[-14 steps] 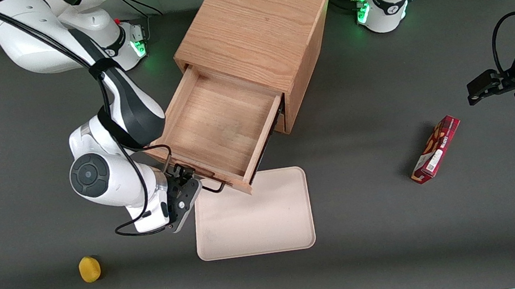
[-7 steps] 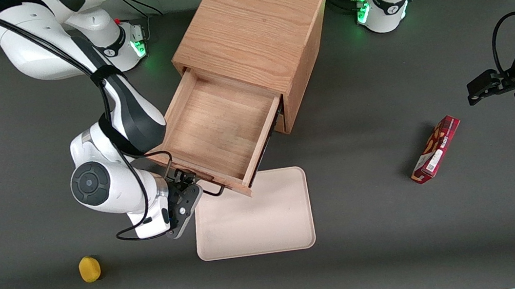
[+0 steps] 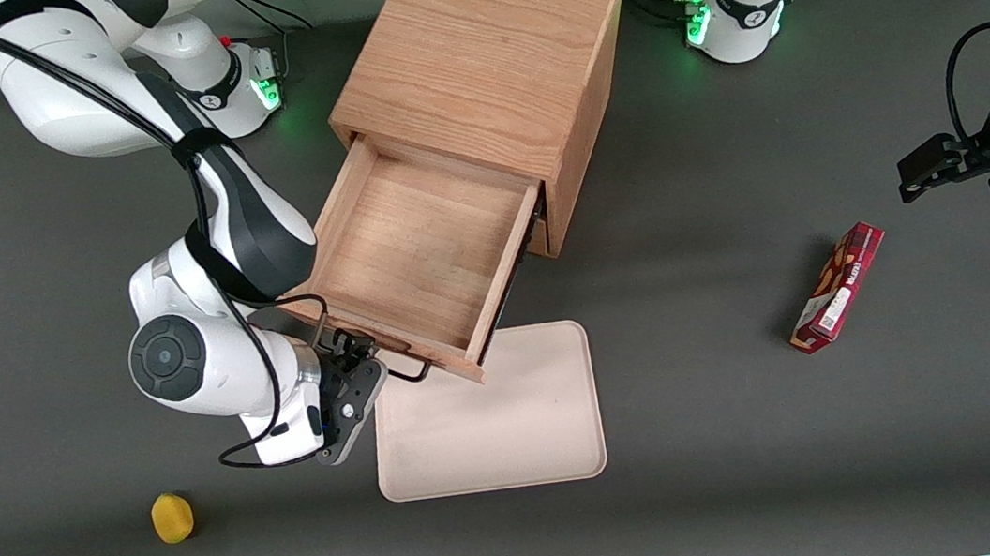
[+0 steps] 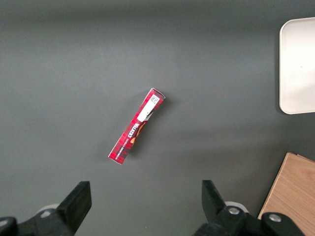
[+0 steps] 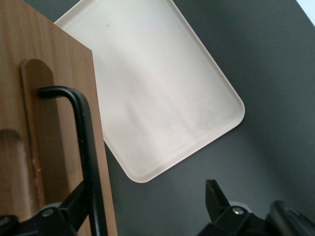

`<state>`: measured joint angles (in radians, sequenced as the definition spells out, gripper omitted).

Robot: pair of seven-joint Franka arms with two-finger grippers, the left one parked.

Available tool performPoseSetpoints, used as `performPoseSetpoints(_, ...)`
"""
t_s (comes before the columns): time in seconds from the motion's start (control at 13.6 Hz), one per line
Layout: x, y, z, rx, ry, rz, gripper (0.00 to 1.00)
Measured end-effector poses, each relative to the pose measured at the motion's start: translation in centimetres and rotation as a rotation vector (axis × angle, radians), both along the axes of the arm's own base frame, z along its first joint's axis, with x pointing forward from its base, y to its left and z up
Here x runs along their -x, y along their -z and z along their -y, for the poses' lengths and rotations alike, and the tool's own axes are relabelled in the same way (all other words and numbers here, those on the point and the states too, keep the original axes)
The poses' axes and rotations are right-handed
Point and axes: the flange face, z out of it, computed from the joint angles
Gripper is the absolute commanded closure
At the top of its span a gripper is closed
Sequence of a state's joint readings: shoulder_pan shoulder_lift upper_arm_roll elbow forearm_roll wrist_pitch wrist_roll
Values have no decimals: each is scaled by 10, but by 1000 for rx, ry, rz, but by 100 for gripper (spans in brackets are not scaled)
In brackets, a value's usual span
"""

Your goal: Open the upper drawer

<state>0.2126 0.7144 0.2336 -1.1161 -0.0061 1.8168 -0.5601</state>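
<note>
Upper drawer of the oak cube cabinet stands pulled well out, shallow wooden interior bare and exposed; its front panel overhangs the corner of the cream tray lying on the table in front of the cabinet. Task judged essentially complete.

Right arm's gripper sits at the drawer front, at the working arm's end of the thin black bar handle. In the right wrist view the 2 fingers are spread wide: 1 finger lies right by the bar, the other hangs well apart over bare table. Nothing is held. Spread fingers with the drawer out suggest the pull is done and the handle let go.

Surroundings: yellow lemon-like fruit nearer the front camera, toward the working arm's end. Red snack box toward the parked arm's end. Neither is near the drawer. Only the tray lies in the drawer's path, and the front panel passes above it.
</note>
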Motion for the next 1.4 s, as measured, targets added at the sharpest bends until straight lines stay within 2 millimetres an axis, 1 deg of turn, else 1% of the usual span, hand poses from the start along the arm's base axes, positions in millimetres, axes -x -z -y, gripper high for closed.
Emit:
performPoseSetpoints(0.07, -1, -9, 2, 1, 2, 2, 0)
performPoseSetpoints(0.22, -8, -33, 15, 4, 19, 27, 0)
performPoseSetpoints(0.37, -10, -55, 25, 5, 29, 34, 0)
performPoseSetpoints(0.51, -3, -81, 31, 11, 29, 33, 0)
performPoseSetpoints(0.59, 2, -98, 36, 16, 31, 33, 0)
performPoseSetpoints(0.66, 8, -116, 46, 24, 38, 29, 0)
performPoseSetpoints(0.73, 14, -136, 60, 32, 51, 24, 0)
performPoseSetpoints(0.88, 25, -171, 98, 48, 95, 11, 0)
performPoseSetpoints(0.95, 31, -182, 120, 58, 120, -20, 0)
performPoseSetpoints(1.1, 43, -196, 165, 66, 180, -80, 0)
performPoseSetpoints(1.18, 50, -201, 180, 72, 215, -99, 0)
performPoseSetpoints(1.25, 61, -208, 188, 84, 261, -108, 1)
performPoseSetpoints(1.4, 89, -223, 193, 119, 396, -122, 1)
